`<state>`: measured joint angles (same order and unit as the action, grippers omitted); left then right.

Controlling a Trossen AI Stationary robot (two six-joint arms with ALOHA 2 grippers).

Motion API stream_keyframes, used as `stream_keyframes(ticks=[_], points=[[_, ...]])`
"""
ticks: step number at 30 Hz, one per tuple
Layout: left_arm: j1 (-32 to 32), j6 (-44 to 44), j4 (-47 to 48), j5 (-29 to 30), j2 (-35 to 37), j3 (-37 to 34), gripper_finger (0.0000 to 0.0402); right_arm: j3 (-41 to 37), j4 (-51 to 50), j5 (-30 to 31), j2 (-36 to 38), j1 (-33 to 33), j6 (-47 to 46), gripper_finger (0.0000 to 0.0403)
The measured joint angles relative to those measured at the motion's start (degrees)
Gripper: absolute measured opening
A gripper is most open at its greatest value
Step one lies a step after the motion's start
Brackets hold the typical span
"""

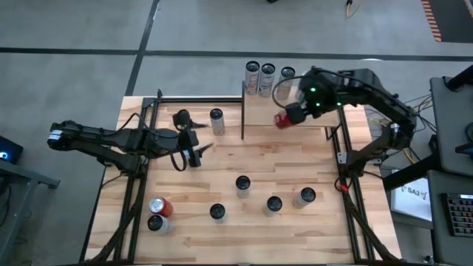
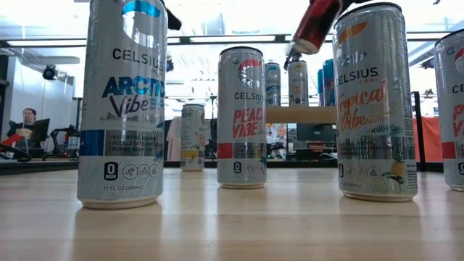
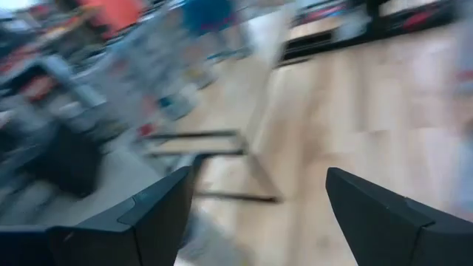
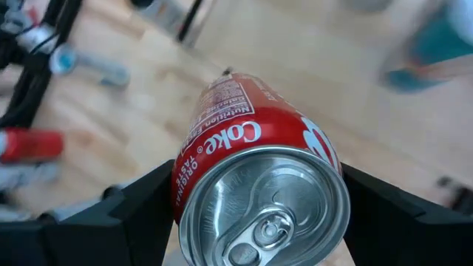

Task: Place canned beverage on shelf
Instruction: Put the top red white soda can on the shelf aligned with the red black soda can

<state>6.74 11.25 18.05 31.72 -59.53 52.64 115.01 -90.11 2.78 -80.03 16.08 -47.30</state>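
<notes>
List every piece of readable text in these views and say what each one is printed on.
"CELSIUS ARCTIC Vibe" – nearest can on the left, low view.
"CELSIUS PEACH VIBE" – middle can.
"CELSIUS Tropical Vibe" – can on the right.
"Coke", "ORIGINAL TASTE", "Nutrition Facts" – red can held in the right gripper.
"SAS" – paper beside the table; barely legible.
Fine print on the cans and the shelf cans' labels: too small to read.

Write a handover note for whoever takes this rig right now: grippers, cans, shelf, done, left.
Right gripper: shut on red Coke can, tilted, in the air over the shelf.
Left gripper: open, empty, over the table's left-middle.
Done: several cans stand along the shelf's far edge.
Left: set the Coke upright on the shelf and release. Seven more cans stand on the table.
</notes>
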Motion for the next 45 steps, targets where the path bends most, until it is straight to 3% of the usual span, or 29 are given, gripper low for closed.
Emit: stream_keyframes(ticks=[6, 9, 16, 23, 30, 36, 45], points=[[0.1, 3.3, -11.7, -20.8, -2.4, 0.0, 0.0292, -5.6, 0.2, 13.8, 4.1, -4.4, -2.9, 0.0292], [0.1, 5.8, -21.4, -25.5, -5.4, 0.1, 0.0292, -8.5, 1.6, 18.1, 5.2, -7.9, -5.8, 0.0292], [-0.1, 12.4, -39.6, -24.2, -14.8, 0.1, 0.0292, -13.0, 3.4, 22.3, 4.8, -16.6, -11.0, 0.0292], [-1.4, 14.7, -49.1, -22.7, -24.3, 2.5, 0.0292, -13.5, 4.3, 25.0, 1.4, -22.7, -14.4, 0.0292], [-3.3, 14.1, -49.5, -18.4, -34.6, 10.1, 0.0292, -13.5, 8.0, 26.1, -2.0, -24.9, -13.7, 0.0292], [-3.8, 16.5, -48.9, -10.4, -41.7, 15.8, 0.0292, -13.5, 8.4, 27.3, -3.7, -25.1, -13.1, 0.0292], [-4.2, 16.9, -46.5, -7.1, -46.5, 21.4, 0.0292, -13.6, 7.8, 27.3, -4.5, -25.1, -12.1, 0.0292]])
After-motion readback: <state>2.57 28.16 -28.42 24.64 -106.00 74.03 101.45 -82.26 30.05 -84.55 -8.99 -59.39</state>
